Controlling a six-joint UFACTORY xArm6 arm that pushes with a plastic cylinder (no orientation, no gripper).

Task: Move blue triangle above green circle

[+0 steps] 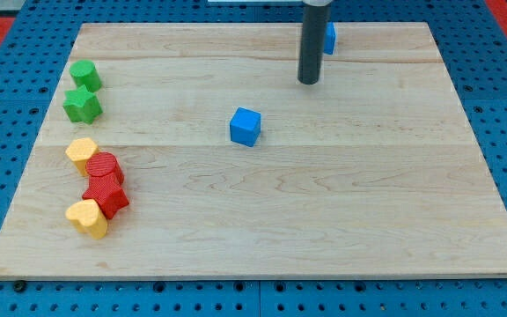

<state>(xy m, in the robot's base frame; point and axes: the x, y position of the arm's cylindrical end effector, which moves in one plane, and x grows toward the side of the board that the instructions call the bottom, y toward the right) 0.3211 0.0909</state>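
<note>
Bench [341, 220]: the wooden top is bare across its whole 3 o'clock side.
Tip [309, 82]: a plain rod with no end effector, holding nothing, touching no block.
Blue triangle [329, 37]: near the 12 o'clock edge, mostly hidden behind the rod, shape unclear.
Green circle [85, 75]: near the 9 o'clock edge.
Others: green star [83, 105]; blue cube [246, 126] at centre; yellow [83, 152] [88, 217] and red blocks [105, 166] [106, 196] clustered at 8 o'clock.
</note>
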